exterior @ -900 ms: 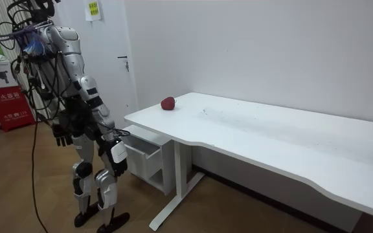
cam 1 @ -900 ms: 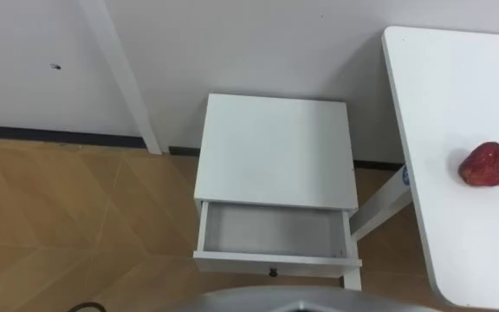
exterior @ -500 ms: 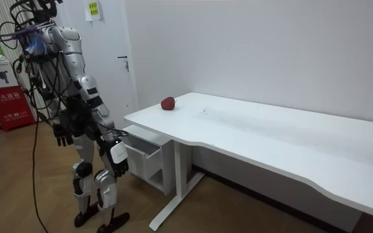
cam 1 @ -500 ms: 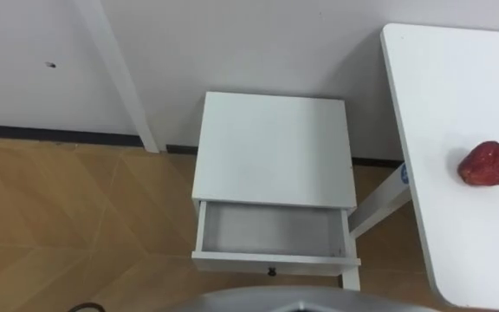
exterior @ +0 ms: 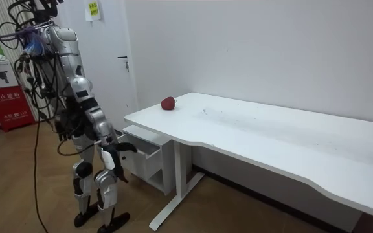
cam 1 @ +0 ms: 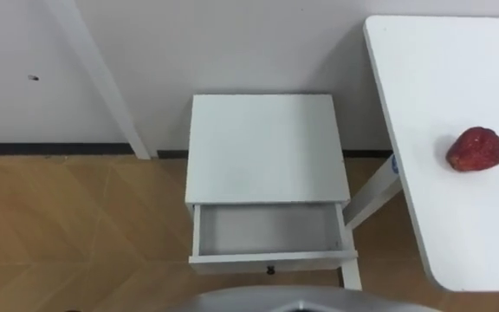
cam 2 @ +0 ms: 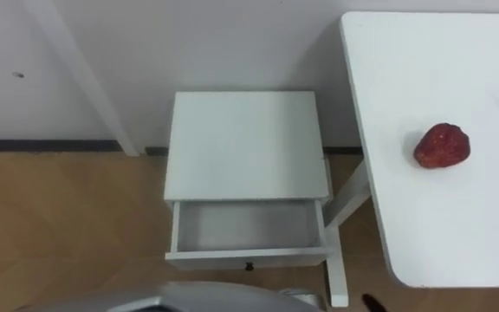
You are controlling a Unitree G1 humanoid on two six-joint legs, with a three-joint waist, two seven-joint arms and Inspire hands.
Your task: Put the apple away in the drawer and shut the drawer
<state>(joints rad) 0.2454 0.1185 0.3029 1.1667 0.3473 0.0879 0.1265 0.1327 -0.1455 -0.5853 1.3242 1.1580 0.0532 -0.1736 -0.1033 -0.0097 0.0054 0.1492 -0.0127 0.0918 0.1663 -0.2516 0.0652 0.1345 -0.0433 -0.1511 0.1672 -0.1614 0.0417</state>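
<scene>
A red apple [cam 1: 475, 149] lies near the left end of the white desk [cam 1: 457, 234], to the right of a low white cabinet [cam 1: 267, 143]. The cabinet's drawer [cam 1: 267, 230] is pulled out toward me and holds nothing; a small dark knob [cam 1: 269, 269] sits on its front. In the room view I stand on the wooden floor just in front of the drawer [exterior: 141, 146], facing the cabinet. My right hand [exterior: 114, 158] hangs low close to the drawer front, fingers relaxed. My left hand [exterior: 63, 134] hangs at my side, also relaxed. Both hold nothing.
A white door frame [cam 1: 93, 78] slants down the wall left of the cabinet, above a dark baseboard [cam 1: 50, 148]. The desk's white leg [cam 1: 367, 194] stands right beside the cabinet. A red box [exterior: 5, 103] stands behind me by the door.
The eye view has shifted, so cabinet and apple sit further left in the picture. In the room view my right arm has swung forward, its hand now nearer the drawer.
</scene>
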